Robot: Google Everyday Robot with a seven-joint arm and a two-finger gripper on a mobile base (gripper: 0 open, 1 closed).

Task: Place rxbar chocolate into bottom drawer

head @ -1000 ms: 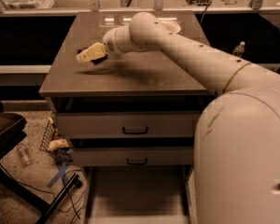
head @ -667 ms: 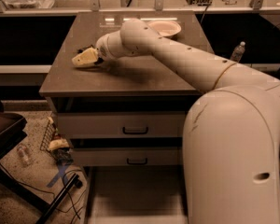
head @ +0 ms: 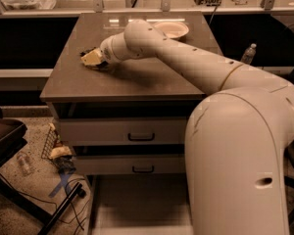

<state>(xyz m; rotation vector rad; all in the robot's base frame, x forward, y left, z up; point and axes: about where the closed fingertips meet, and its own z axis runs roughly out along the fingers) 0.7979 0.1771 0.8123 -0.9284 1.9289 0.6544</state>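
My gripper (head: 91, 58) is low over the left part of the brown countertop (head: 137, 77), its pale tip pointing left. A small dark flat shape, apparently the rxbar chocolate (head: 99, 66), lies on the counter right under and against the gripper, mostly hidden by it. I cannot tell whether it is held. The bottom drawer (head: 137, 204) is pulled out at the foot of the cabinet, showing a pale floor. My arm runs from the lower right across the counter.
A white round bowl (head: 171, 30) stands at the back of the counter. The two upper drawers (head: 141, 131) with dark handles are shut. A wire basket with clutter (head: 56, 148) and cables lie on the floor at left. A bottle (head: 248, 53) stands at right.
My arm has swung to the left, uncovering the bowl, and the gripper has shifted slightly left along the counter and down to it.
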